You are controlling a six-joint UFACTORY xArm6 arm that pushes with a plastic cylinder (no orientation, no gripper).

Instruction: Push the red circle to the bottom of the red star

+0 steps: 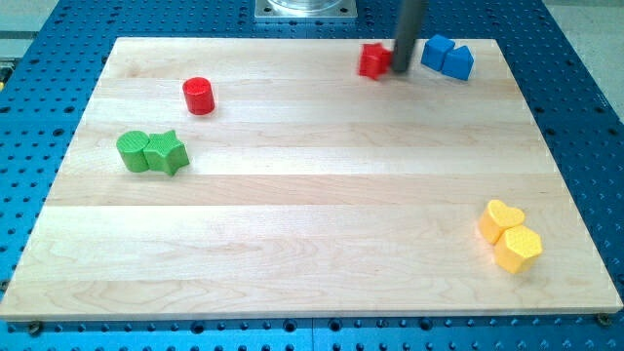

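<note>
The red circle is a short red cylinder standing at the upper left of the wooden board. The red star sits near the view's top edge, right of centre. My tip is at the red star's right side, touching or almost touching it; the dark rod rises out of the view's top. The red circle is far to the left of my tip and the star, and slightly lower in the view.
Two blue blocks sit just right of my tip. A green round block and a green star touch at the left. A yellow heart and yellow hexagon sit at the lower right.
</note>
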